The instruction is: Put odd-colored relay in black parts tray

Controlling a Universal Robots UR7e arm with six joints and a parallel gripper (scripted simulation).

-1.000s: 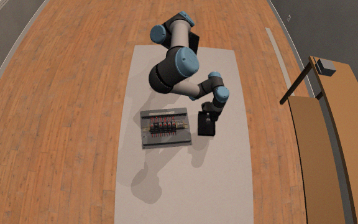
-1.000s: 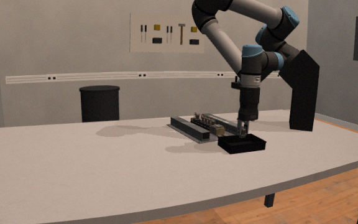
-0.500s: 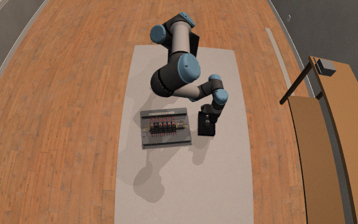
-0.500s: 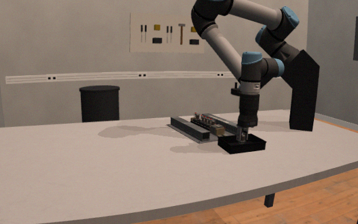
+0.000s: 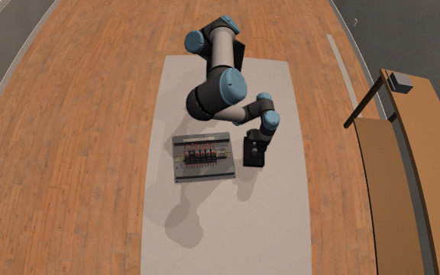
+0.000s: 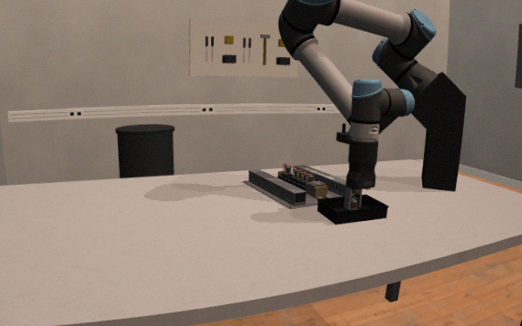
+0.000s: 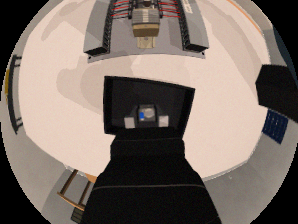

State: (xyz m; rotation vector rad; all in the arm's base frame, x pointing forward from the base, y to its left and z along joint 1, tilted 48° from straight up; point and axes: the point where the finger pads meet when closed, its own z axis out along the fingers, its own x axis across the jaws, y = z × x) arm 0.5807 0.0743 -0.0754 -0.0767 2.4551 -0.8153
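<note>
The relay, its blue button facing up toward the wrist camera, hangs upright inside the black parts tray, long axis apparently vertical. The jaws are clamped on it, roughly half spread. Best, I judge, to ease down until it meets the tray floor, then release and rise straight, so nothing tips. The relay panel lies flat on the desk just beside the tray.

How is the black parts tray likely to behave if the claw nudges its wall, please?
The black parts tray looks low and wide, so it would probably slide rather than tip. Nothing visibly fixes it to the table. Its thin walls suggest it is light.
</note>
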